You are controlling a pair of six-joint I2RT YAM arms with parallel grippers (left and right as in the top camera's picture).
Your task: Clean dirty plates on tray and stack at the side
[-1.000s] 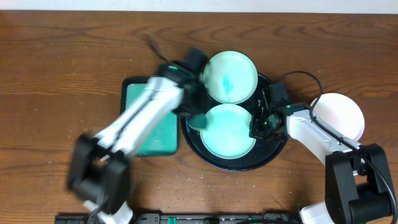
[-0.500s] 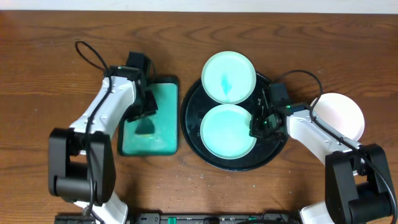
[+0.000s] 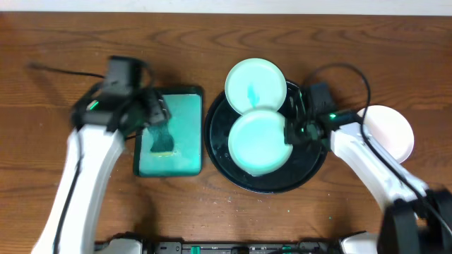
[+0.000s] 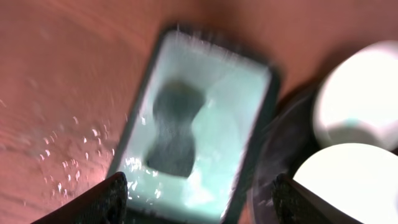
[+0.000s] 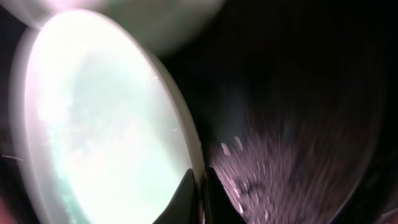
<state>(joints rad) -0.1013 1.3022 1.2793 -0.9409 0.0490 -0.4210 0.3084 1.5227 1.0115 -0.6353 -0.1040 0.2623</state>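
On the left of the desk (image 3: 56,42), the left end effector (image 4: 199,183) hangs released, its fingers (image 4: 106,199) spread wide with nothing between them. It is over a green rectangular basin (image 3: 185,152) in which a dark pad (image 3: 164,141) lies. It is well apart from every plate. Just right of the basin sits the black tray (image 3: 311,166). A smeared plate (image 3: 256,86), marked with teal, rests at the tray's far side, reaching over the rim. Nearer, a pale mint plate (image 3: 258,141) is being lifted off the tray, its far edge overlapping the smeared plate. The right end effector (image 3: 289,132) is clenched on this plate's right rim; the right wrist view shows both fingertips (image 5: 186,193) pinching the thin edge. Further right, a clean white plate (image 3: 387,132) lies on the desk beside the tray.
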